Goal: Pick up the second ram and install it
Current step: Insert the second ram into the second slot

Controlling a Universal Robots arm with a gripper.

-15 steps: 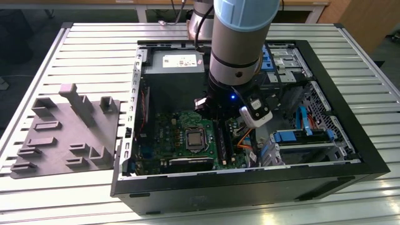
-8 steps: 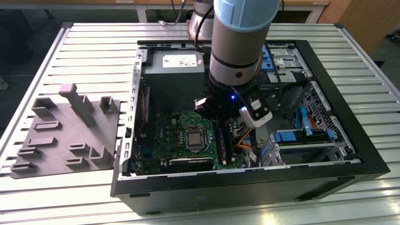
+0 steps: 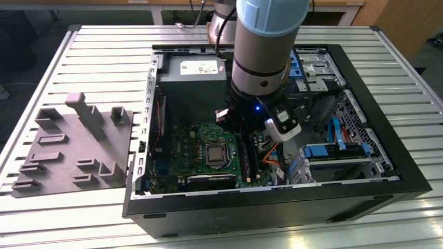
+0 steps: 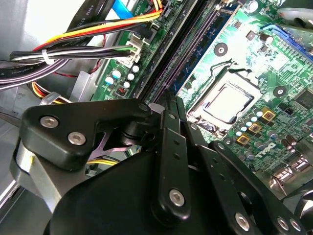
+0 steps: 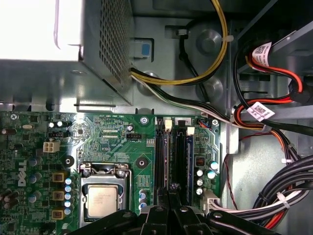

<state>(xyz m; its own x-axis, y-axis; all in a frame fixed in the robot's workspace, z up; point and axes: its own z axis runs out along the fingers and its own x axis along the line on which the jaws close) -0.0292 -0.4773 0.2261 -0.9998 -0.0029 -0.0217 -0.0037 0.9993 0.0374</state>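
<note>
**Gripper lowered over the memory slots inside an open computer case**

A black open-sided computer case (image 3: 387,171) is seen lying on a slatted metal table (image 3: 104,57), with a grey robot arm (image 3: 266,46) reaching down into it. The black gripper (image 4: 171,105) is held low over the large green motherboard (image 5: 107,132), just above the long black memory slots (image 5: 173,156) beside the square silver processor (image 5: 101,200). The fingers are brought close together, and a thin dark edge seems to be pinched between them. This is judged to be the second ram (image 5: 173,188), a narrow memory stick, standing on edge in line with a slot; the grasp cannot be told for certain.

For a good seating, the stick should be kept parallel to its slot, centred between the end clips, and pressed straight down with even force.

A bundle of yellow, black and white cables (image 5: 195,88) runs near the slot ends, and more wires (image 4: 73,54) lie close beside the gripper. These could snag the fingers. A grey plastic tray with raised blocks (image 3: 72,150) rests on the table by the case's side at the exterior view's left.
</note>
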